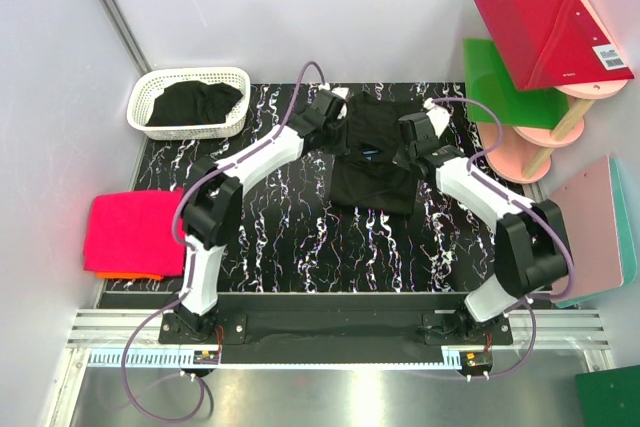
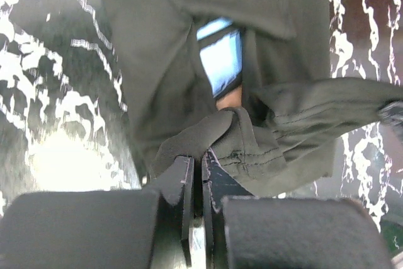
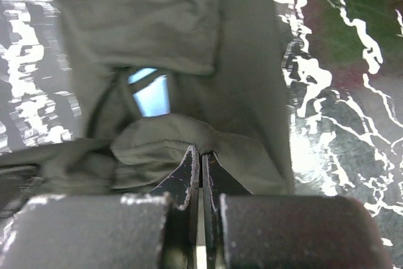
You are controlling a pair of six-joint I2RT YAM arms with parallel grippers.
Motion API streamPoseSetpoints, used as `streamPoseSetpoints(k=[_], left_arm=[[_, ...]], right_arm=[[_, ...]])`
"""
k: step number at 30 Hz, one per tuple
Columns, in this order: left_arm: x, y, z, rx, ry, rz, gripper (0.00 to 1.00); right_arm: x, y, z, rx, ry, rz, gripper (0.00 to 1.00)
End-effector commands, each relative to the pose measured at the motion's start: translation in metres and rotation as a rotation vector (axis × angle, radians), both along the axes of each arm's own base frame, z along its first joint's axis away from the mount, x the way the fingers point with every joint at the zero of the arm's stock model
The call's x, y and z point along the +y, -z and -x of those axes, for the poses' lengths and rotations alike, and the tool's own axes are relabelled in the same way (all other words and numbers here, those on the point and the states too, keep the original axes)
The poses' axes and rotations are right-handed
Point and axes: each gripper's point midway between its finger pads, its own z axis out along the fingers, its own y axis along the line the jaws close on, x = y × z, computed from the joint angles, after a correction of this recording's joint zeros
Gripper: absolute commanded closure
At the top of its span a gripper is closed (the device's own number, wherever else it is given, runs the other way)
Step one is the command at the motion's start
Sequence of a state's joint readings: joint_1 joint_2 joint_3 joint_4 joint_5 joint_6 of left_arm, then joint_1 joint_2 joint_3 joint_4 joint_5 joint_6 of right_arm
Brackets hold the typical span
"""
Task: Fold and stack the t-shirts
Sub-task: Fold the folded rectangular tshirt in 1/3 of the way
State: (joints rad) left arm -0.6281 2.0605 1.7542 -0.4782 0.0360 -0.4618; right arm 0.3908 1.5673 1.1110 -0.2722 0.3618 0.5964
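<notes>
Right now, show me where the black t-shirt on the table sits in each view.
Top camera: black t-shirt in the centre, slightly toward the far side.
Left wrist: fills the upper middle.
Right wrist: upper left and centre.
Shared landmark: its blue patch.

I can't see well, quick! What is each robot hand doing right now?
Left gripper: closed, pinching the black t-shirt.
Right gripper: closed, pinching the same t-shirt.

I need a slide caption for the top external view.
Left gripper and right gripper pinch a black t-shirt on the marbled table.
</notes>
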Motion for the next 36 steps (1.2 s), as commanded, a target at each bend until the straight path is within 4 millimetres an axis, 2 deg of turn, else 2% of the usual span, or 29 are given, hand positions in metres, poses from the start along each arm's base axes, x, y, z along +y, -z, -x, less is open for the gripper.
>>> streamPoseSetpoints(k=[1,2,3,4,5,6,7,8,9,10,11,12,13,14,16,20,21,22,23,24,27,29,31,32,34,35,36], left_arm=[[-0.011,-0.007,-0.026,-0.013,0.058,0.041,0.92],[-0.012,0.006,-0.031,0.006,0.06,0.035,0.79],[-0.013,0.001,-0.038,-0.004,0.067,0.047,0.59],[-0.01,0.005,-0.039,0.014,0.065,0.039,0.37],[-0.007,0.009,-0.039,0.026,0.059,0.033,0.23],[0.0,0.013,-0.037,0.04,0.046,0.022,0.01],[0.003,0.014,-0.034,0.041,0.041,0.018,0.01],[0.007,-0.004,-0.03,0.008,0.038,0.034,0.01],[0.015,0.012,-0.019,0.025,0.033,0.016,0.01],[0.02,0.011,-0.012,0.017,0.028,0.02,0.01],[0.025,-0.013,-0.005,-0.031,0.024,0.046,0.01],[0.035,0.005,0.009,-0.01,0.016,0.036,0.01],[0.038,0.004,0.017,-0.015,0.018,0.047,0.01],[0.046,0.005,0.033,-0.007,0.021,0.056,0.01],[0.046,0.007,0.047,0.002,0.041,0.082,0.01],[0.053,0.039,0.073,0.088,0.042,0.044,0.01],[0.052,0.045,0.074,0.097,0.038,0.043,0.01],[0.05,0.051,0.076,0.107,0.041,0.049,0.01],[0.05,0.065,0.078,0.133,0.042,0.043,0.01],[0.043,0.068,0.079,0.143,0.053,0.07,0.01],[0.031,0.088,0.081,0.189,0.07,0.101,0.02],[0.026,0.103,0.082,0.222,0.068,0.105,0.02],[0.018,0.109,0.081,0.232,0.081,0.125,0.04],[0.015,0.117,0.081,0.251,0.08,0.131,0.06],[0.006,0.123,0.081,0.264,0.097,0.152,0.21],[0.003,0.131,0.082,0.286,0.098,0.156,0.35],[-0.001,0.131,0.082,0.291,0.107,0.172,0.57]], right_arm=[[-0.016,-0.003,-0.031,-0.05,0.107,0.022,1.0],[-0.019,0.0,-0.034,-0.046,0.124,0.021,0.98],[-0.02,0.008,-0.039,-0.031,0.138,0.025,0.9],[-0.022,0.011,-0.041,-0.019,0.142,0.028,0.76],[-0.023,0.013,-0.044,-0.016,0.145,0.042,0.53],[-0.023,0.015,-0.047,-0.011,0.142,0.048,0.41],[-0.024,0.015,-0.046,-0.011,0.144,0.052,0.29],[-0.025,0.013,-0.044,-0.018,0.153,0.049,0.06],[-0.029,0.006,-0.036,-0.036,0.155,0.044,0.01],[-0.028,-0.003,-0.035,-0.075,0.151,0.026,0.0],[-0.029,-0.009,-0.03,-0.098,0.143,0.014,0.0],[-0.031,-0.021,-0.02,-0.15,0.133,-0.007,0.0],[-0.03,-0.024,-0.013,-0.161,0.111,-0.02,0.0],[-0.03,-0.028,-0.006,-0.175,0.108,-0.042,0.0],[-0.031,-0.029,0.014,-0.189,0.09,-0.077,0.0],[-0.033,-0.005,0.046,-0.108,0.101,-0.127,0.0],[-0.033,0.007,0.056,-0.077,0.098,-0.139,0.0],[-0.032,0.013,0.06,-0.062,0.112,-0.163,0.0],[-0.032,0.019,0.064,-0.045,0.113,-0.172,0.0],[-0.029,0.029,0.069,-0.018,0.108,-0.181,0.0],[-0.027,0.042,0.072,0.021,0.1,-0.184,0.0],[-0.027,0.045,0.072,0.032,0.098,-0.179,0.0],[-0.025,0.045,0.072,0.033,0.094,-0.183,0.0],[-0.025,0.046,0.071,0.037,0.092,-0.182,0.0],[-0.024,0.045,0.07,0.04,0.087,-0.18,0.0],[-0.023,0.046,0.069,0.042,0.084,-0.182,0.0],[-0.021,0.046,0.07,0.046,0.077,-0.189,0.0]])
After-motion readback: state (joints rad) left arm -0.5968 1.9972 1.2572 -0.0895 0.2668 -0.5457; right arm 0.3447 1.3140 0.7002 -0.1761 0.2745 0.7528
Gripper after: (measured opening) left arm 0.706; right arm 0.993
